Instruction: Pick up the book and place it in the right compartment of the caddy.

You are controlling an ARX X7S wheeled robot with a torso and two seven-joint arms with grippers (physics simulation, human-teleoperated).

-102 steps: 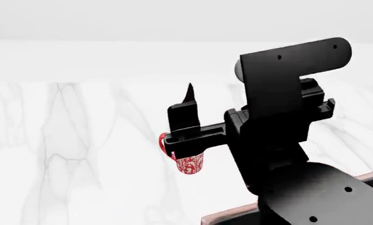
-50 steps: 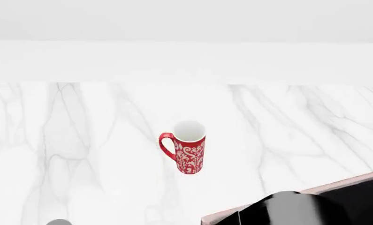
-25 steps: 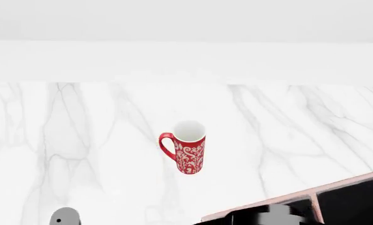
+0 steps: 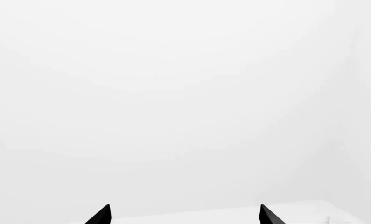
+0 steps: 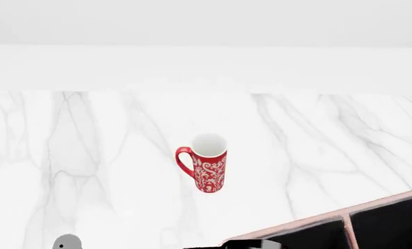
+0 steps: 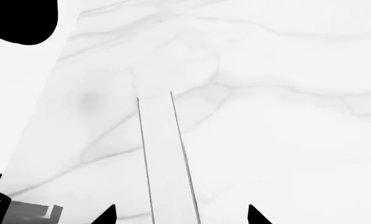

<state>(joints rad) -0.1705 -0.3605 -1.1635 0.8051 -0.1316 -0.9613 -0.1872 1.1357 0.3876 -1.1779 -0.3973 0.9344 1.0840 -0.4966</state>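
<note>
In the right wrist view a narrow white strip edged by two thin dark lines (image 6: 163, 163) runs over the marble; it looks like the book seen page-edge on. It lies between the tips of my right gripper (image 6: 180, 215), which is open, with a gap on each side. My left gripper (image 4: 185, 215) is open too and faces blank white. The head view shows neither gripper nor the book. The caddy (image 5: 316, 220) shows at that view's lower right corner: pink rim, black inside, and a pink divider (image 5: 346, 233) between two compartments.
A red-and-white patterned mug (image 5: 209, 168) stands upright mid-table on the white marble top (image 5: 88, 155), left of the caddy. A grey round arm part (image 5: 67, 243) peeks in at the bottom left. A white wall runs behind the table.
My right arm, which filled the head view's right side, has dropped out of it, uncovering the mug and caddy. The last dark piece of it at the bottom edge has almost gone.
</note>
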